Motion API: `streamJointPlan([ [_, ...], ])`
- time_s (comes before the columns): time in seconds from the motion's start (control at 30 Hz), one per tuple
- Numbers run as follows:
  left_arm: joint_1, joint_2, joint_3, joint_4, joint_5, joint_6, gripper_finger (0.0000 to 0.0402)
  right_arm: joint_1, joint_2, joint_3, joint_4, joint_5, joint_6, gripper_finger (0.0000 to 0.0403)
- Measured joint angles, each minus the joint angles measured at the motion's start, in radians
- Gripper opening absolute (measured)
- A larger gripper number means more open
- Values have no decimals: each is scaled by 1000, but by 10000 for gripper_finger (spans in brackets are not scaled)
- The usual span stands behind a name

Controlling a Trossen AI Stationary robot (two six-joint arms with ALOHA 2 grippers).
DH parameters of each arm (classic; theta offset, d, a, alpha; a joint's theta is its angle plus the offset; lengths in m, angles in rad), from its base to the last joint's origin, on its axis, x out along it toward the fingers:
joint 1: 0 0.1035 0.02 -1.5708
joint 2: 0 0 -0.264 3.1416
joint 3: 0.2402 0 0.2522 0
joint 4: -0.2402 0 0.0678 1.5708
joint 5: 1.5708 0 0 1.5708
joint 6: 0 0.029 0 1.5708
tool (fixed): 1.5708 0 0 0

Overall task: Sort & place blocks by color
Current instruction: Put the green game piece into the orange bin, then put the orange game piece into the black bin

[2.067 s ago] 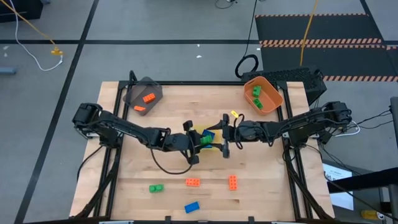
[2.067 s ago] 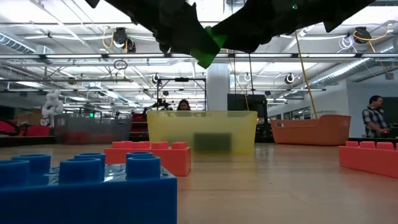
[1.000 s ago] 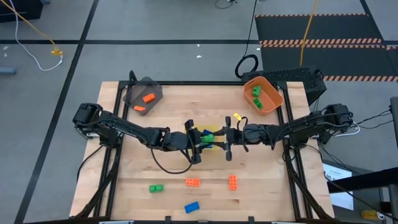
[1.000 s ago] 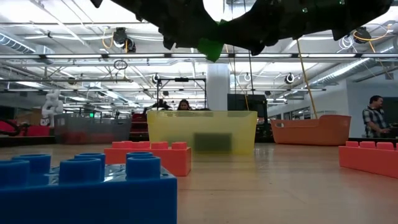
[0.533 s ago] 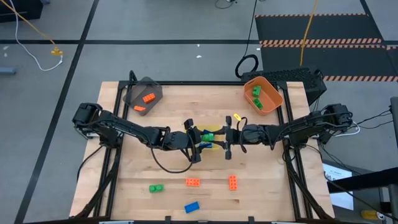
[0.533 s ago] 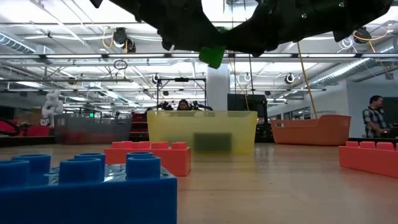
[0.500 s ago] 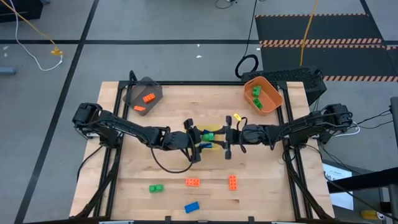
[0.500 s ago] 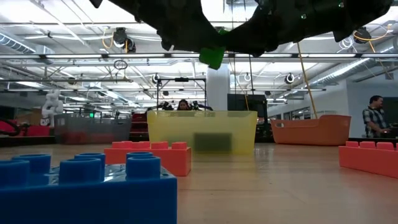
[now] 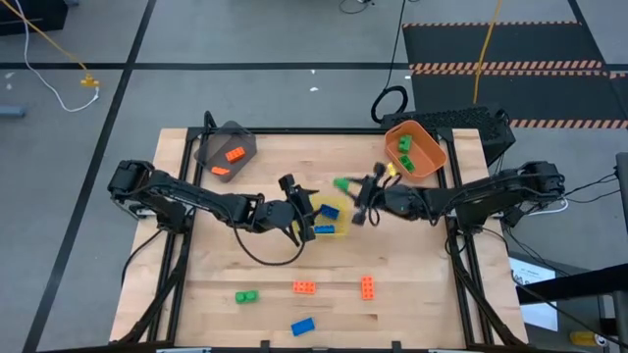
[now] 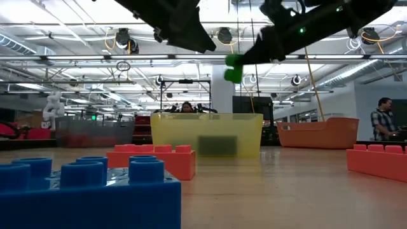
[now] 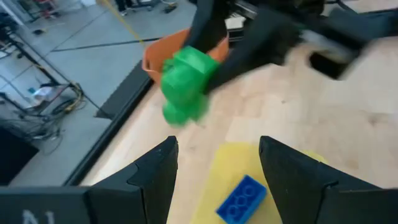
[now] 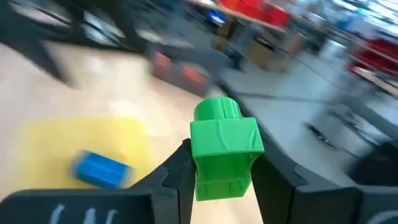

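Green studded plastic brick (image 9: pixel 340 183) is clamped in your right gripper (image 9: pixel 355 189), above the worktop (image 9: pixel 412 284); the orange plastic bin (image 9: pixel 428 162) lies at two o'clock, nearest that arm. Left gripper (image 9: pixel 306 218) stands apart, empty.

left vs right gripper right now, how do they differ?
The left gripper is open and empty; the right gripper is shut on a green block. The left gripper hangs above the yellow bin, which holds a blue block; the right gripper is nearer the orange bin. Both are off the table.
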Motion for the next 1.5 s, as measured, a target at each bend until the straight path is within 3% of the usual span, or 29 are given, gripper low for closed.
streamJointPlan([
  [0.17, 7, -19, 0, -69, -16, -23, 225, -137, -75, 0, -178, 74, 12, 110],
  [0.47, 12, -20, 0, -88, -20, -31, 225, -481, -129, 0, -387, 74, 117, 110],
  [0.77, 10, -20, -1, -94, -13, -43, 225, -693, -129, 0, -617, 71, 216, 110],
  [0.87, 8, -20, -1, -94, -13, -47, 225, -727, -129, 0, -664, 71, 237, 112],
  [1.17, -3, -20, -1, -95, -11, -58, 225, -741, -129, 0, -675, 74, 312, 208],
  [1.43, -7, -20, -2, -157, -10, -116, 225, -741, -129, 0, -680, 68, 353, 268],
  [1.5, -12, -20, -2, -159, -10, -123, 225, -739, -129, 0, -677, 25, 327, 277],
])
